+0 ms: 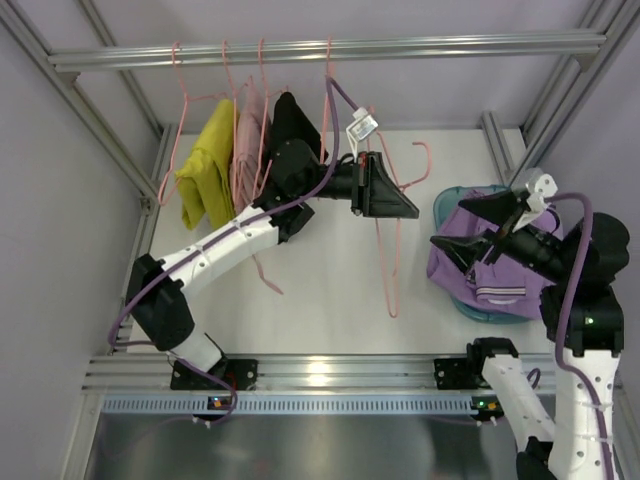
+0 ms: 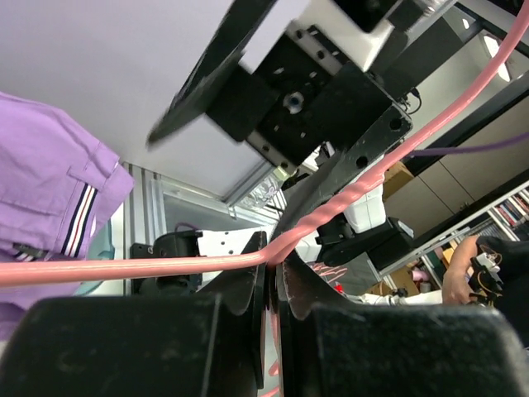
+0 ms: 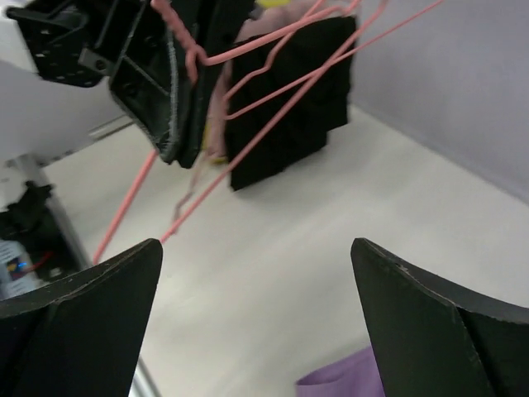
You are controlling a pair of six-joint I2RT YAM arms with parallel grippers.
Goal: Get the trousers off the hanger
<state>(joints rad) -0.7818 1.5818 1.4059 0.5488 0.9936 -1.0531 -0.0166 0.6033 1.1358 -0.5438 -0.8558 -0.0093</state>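
Observation:
The purple trousers (image 1: 478, 262) lie bunched in a teal basket (image 1: 447, 204) at the right, off the hanger. The bare pink wire hanger (image 1: 391, 262) hangs in mid-table from my left gripper (image 1: 388, 190), which is shut on its wire. In the left wrist view the hanger (image 2: 124, 269) runs into the shut gripper (image 2: 277, 256), with the trousers (image 2: 50, 182) at the left. My right gripper (image 1: 478, 238) hovers high above the trousers, open and empty. In the right wrist view the right gripper (image 3: 256, 256) stands wide apart, over a corner of the trousers (image 3: 347, 382).
On the rail (image 1: 330, 50) at the back hang several pink hangers carrying a yellow garment (image 1: 205, 165), a pink one (image 1: 245, 145) and a black one (image 1: 292, 125). Metal frame posts stand at both sides.

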